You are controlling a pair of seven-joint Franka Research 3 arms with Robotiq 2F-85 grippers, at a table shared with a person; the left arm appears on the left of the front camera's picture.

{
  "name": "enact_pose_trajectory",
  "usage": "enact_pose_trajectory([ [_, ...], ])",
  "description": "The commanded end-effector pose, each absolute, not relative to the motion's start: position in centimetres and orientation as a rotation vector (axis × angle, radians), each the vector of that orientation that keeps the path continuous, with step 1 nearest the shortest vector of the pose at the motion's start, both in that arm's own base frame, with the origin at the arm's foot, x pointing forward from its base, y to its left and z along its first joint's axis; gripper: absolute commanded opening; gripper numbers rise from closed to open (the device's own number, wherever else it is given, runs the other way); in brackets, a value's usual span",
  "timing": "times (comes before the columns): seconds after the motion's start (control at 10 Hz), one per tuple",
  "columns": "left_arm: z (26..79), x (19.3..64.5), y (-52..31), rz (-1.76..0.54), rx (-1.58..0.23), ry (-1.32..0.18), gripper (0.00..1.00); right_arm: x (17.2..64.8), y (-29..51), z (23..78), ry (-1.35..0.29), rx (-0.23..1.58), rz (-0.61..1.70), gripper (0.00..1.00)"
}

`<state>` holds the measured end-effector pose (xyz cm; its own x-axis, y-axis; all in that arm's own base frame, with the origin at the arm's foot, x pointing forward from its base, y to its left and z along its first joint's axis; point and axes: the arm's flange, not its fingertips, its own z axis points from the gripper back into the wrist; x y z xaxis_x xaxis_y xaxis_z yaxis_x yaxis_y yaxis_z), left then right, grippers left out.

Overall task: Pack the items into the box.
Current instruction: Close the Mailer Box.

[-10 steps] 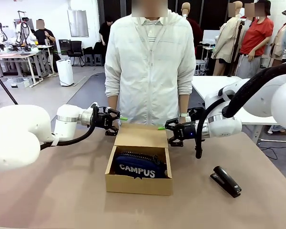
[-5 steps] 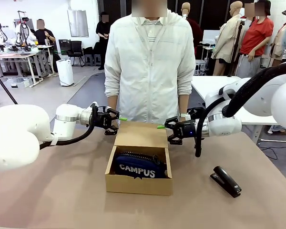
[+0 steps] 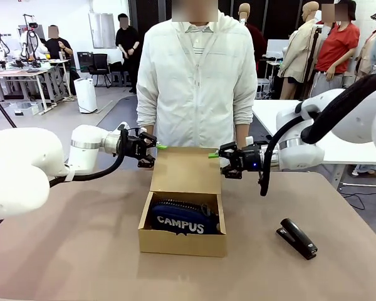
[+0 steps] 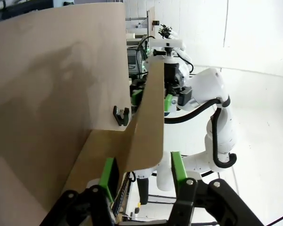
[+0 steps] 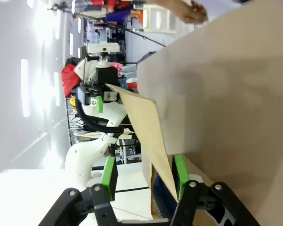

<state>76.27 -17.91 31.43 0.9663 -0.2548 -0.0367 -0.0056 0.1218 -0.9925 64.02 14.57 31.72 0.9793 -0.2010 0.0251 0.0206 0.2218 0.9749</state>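
The brown cardboard box [image 3: 182, 242] stands at the table's middle with the navy "CAMPUS" pouch [image 3: 180, 219] lying inside it. Its hinged lid flap [image 3: 185, 170] stands nearly upright at the far side. My left gripper [image 3: 155, 151] is at the flap's top left corner and my right gripper [image 3: 217, 157] at its top right corner. In the left wrist view the flap [image 4: 146, 127] runs between my left gripper's [image 4: 142, 172] green pads with a gap on both sides. The right wrist view shows the same: the flap's edge [image 5: 144, 132] passes between the right gripper's [image 5: 142, 176] spread pads.
A black stapler [image 3: 296, 238] lies on the table right of the box. A person in a white jacket [image 3: 197, 81] stands close behind the flap at the far edge, arms hanging down. Bare table lies in front of the box and to its left.
Both grippers have risen and stayed at the flap's top corners. The lid flap has swung up from leaning back to nearly upright.
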Motion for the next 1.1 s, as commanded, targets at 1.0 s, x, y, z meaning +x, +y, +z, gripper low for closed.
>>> enact_pose_trajectory([
  [1.0, 32.8, 75.5, -17.8, -0.293, -1.409, 0.118, 0.6, 61.4, 14.0, 35.8, -0.244, 1.318, -0.073, 0.63],
])
